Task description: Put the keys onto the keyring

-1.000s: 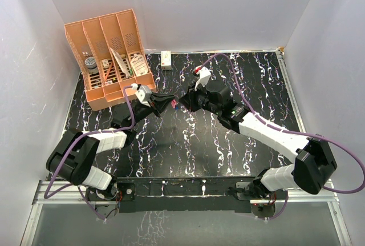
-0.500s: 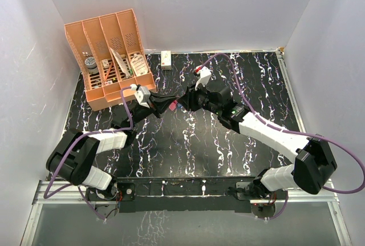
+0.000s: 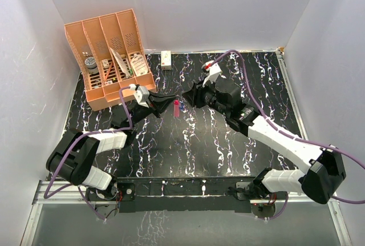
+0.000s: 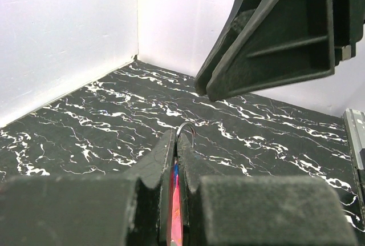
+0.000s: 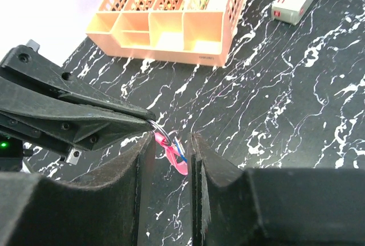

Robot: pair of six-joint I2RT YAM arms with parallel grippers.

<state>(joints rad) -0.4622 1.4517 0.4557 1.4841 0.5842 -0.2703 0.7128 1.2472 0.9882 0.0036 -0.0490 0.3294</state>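
The right end effector is drawing back from the left one, leaving a gap between the two above the counter. Its fingers are standing slightly apart, gripping nothing. The left end effector is clenching the red-pink keyring at its wire end, the strap hanging below the fingertips. The blue-headed key is resting against the strap.
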